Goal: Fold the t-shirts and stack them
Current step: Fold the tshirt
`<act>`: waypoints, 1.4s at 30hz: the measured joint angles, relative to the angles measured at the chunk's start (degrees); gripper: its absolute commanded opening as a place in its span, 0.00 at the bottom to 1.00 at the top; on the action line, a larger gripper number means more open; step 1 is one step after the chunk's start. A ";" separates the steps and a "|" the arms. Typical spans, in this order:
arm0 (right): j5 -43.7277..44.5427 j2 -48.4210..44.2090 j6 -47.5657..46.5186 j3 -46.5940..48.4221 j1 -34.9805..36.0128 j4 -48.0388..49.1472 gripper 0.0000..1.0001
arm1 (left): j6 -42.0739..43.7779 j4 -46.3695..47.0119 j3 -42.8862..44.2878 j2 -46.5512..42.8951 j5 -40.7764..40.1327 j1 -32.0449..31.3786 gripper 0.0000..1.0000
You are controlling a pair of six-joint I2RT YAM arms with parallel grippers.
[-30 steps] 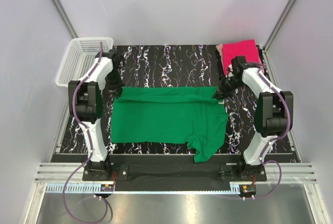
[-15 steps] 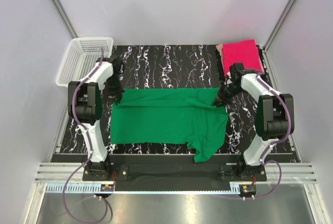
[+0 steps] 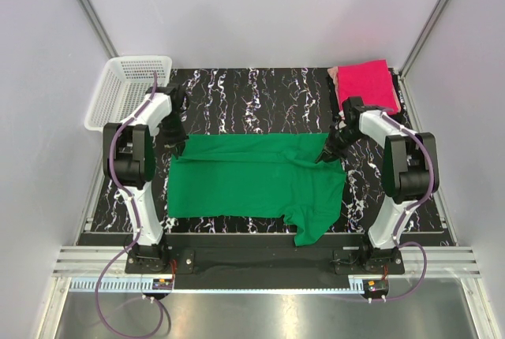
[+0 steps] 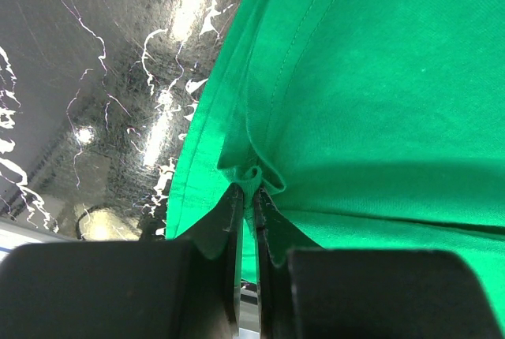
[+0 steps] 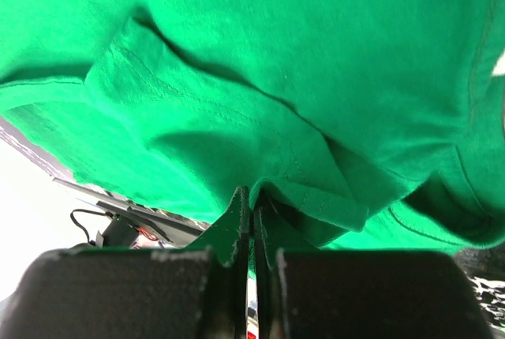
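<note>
Across the middle of the black marbled table (image 3: pixel 252 94), working the green t-shirt (image 3: pixel 252 177), spread wide with 1 sleeve bunched and trailing toward the near edge on the right. Pinching its far-left corner with the left gripper (image 3: pixel 180 148), fingers closed on a small pleat of hem, plain from the left wrist view. Pinching the far-right corner with the right gripper (image 3: pixel 325 156), fingers shut tight on a thin fold of cloth beside a seam. Probably the end of lowering the far corners toward the table, just before letting go. Also noted: the pink t-shirt (image 3: pixel 367 83), seemingly folded already, at the far-right corner, near the right arm; the white mesh basket (image 3: pixel 126 67) at the far left, apart from the cloth. Could easily lose 1 corner, given so slim a bite on soft fabric, and end with a skewed fold. Could twist the panel if moving the 2 arms at unequal pace. Could drag the whole garment instead of folding it by travelling too low. Could trap the bunched sleeve underneath and leave a lump. Could nudge the pink t-shirt by swinging the right elbow outward.
</note>
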 measured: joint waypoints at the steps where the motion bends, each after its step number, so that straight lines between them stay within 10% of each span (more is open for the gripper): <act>1: 0.00 0.33 0.04 0.28 0.02 0.07 0.00 | 0.07 -0.07 0.11 0.00 0.00 0.00 0.00; 11: 0.02 1.36 0.13 2.78 0.09 0.24 0.06 | 0.90 -0.15 2.58 0.02 -0.42 0.00 0.37; 42: 5.51 -9.77 -2.34 11.85 0.11 -11.02 0.19 | 0.39 -1.77 9.29 -2.80 0.72 0.04 0.38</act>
